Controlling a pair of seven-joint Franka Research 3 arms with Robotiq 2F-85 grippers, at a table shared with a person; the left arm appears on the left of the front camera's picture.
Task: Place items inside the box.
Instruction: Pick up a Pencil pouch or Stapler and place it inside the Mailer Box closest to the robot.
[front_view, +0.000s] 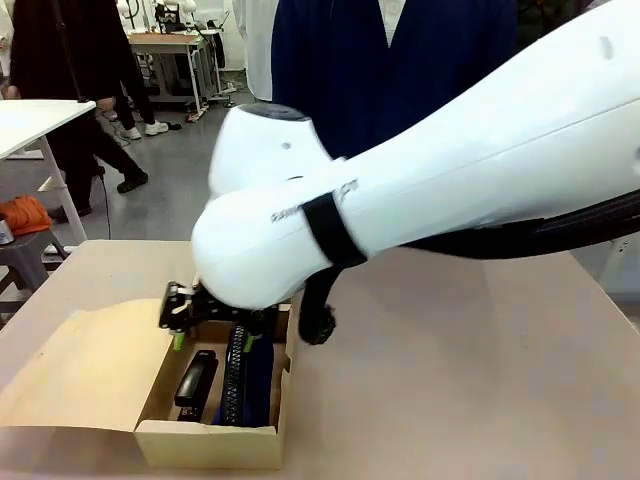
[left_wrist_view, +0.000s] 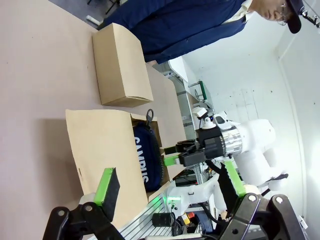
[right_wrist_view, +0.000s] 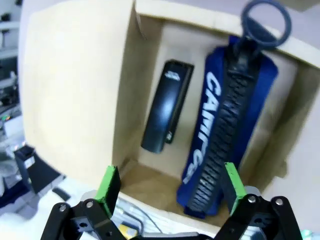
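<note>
Right wrist view, stapler (right_wrist_view: 166, 107), pouch (right_wrist_view: 225, 125) (navy) boxed

Robotics lab or workshop: white robot arm (front_view: 450, 170) over a brown surface (front_view: 450, 360), grey floor (front_view: 165, 205), white worktable (front_view: 30, 115), far bench (front_view: 165, 42) carrying machines, people (front_view: 60, 60) standing about.

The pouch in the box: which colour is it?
Navy pouch, white lettering, black zip; right wrist view shows best.

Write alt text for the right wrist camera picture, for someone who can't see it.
The right gripper, jaws open with nothing between them, hovers above an open cardboard box. Inside lie a black stapler and, beside it, a navy zip pencil pouch with white lettering and a black zipper.
</note>
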